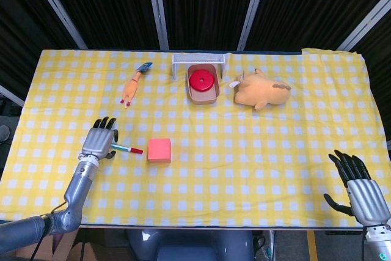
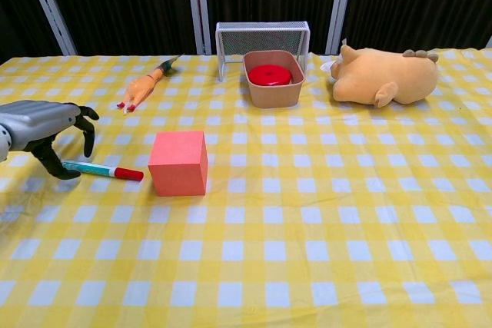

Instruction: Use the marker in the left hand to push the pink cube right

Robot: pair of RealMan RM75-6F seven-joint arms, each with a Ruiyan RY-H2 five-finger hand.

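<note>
A pink cube (image 1: 159,150) (image 2: 179,163) stands on the checked cloth left of the table's middle. Just to its left lies a teal marker with a red cap (image 1: 128,148) (image 2: 104,170), the cap pointing at the cube and a small gap between them. My left hand (image 1: 101,139) (image 2: 44,124) hovers over the marker's left end, fingers spread and curved downward, holding nothing. At the front right corner my right hand (image 1: 361,192) stays with its fingers apart, far from both; the chest view does not show it.
At the back stand a wire rack (image 1: 200,59), a tan bowl with a red disc (image 1: 202,84) (image 2: 272,77), a plush pig (image 1: 261,90) (image 2: 384,75) and a rubber chicken (image 1: 133,84) (image 2: 143,86). The table's left edge is near my left arm.
</note>
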